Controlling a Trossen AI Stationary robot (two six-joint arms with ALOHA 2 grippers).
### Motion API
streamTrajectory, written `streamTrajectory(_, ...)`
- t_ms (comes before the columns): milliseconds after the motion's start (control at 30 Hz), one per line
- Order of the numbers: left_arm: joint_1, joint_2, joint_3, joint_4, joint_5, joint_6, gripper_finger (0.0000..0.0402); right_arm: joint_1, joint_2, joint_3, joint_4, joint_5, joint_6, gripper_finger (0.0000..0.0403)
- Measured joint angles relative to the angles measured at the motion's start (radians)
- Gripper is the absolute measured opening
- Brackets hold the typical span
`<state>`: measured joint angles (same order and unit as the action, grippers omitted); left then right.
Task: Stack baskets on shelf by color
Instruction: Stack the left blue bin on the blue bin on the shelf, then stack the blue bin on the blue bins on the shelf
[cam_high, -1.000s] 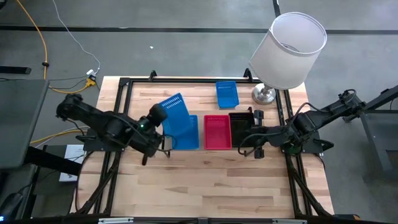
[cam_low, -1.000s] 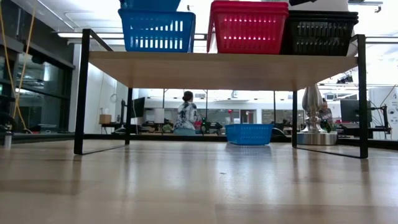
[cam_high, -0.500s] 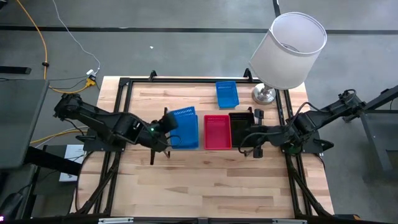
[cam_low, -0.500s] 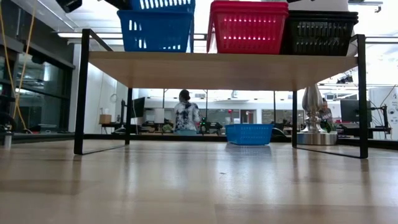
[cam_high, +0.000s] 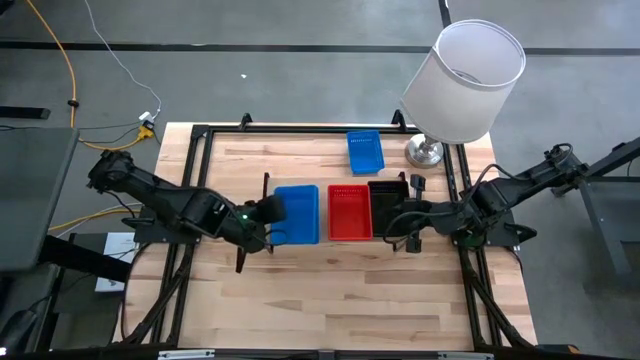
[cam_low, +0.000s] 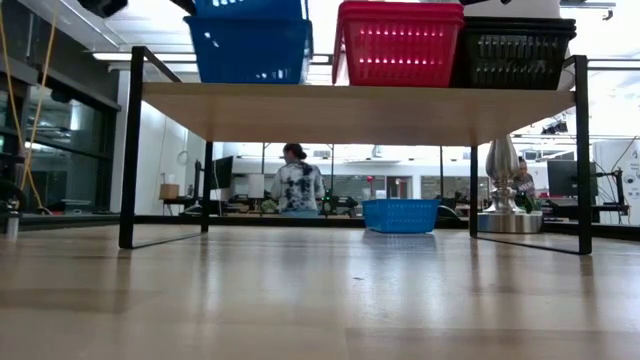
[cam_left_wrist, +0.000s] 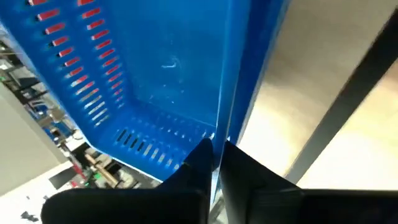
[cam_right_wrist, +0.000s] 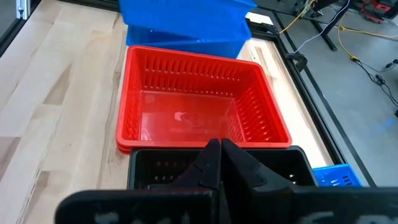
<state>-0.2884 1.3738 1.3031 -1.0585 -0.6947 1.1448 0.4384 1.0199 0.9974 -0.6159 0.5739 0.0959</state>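
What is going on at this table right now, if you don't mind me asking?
The robot is sorting baskets by colour onto a low shelf. The left pincer is shut on the rim of a blue basket, seating it on the blue stack at the shelf's left end. A red stack stands in the middle and a black stack on the right, where the shut right pincer waits. One more blue basket sits on the table near a lamp.
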Motion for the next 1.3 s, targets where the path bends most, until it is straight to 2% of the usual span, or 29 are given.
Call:
streamTrajectory(167,0.024,0.012,0.000,0.012,-0.065,0.051,0.0015,0.000,0.002,0.000,0.000,-0.001,0.001,0.0000)
streamTrajectory(400,0.068,0.027,-0.001,0.009,-0.042,0.063,0.0017,0.000,0.002,0.000,0.000,-0.005,0.001,0.0000)
streamTrajectory(733,0.073,0.039,-0.001,0.016,-0.037,0.081,0.0025,0.000,0.002,0.000,0.000,-0.005,-0.006,0.0000)
streamTrajectory(867,0.073,0.038,-0.001,0.018,-0.034,0.079,0.0051,0.000,0.002,0.000,0.000,-0.005,-0.006,0.0000)
streamTrajectory(1100,0.073,0.038,-0.001,0.072,-0.013,0.071,0.0121,0.000,0.002,0.000,0.000,-0.005,-0.006,0.0000)
streamTrajectory(1300,0.073,0.032,0.007,0.090,-0.132,0.006,0.0165,0.000,0.002,0.000,0.000,-0.005,-0.002,0.0000)
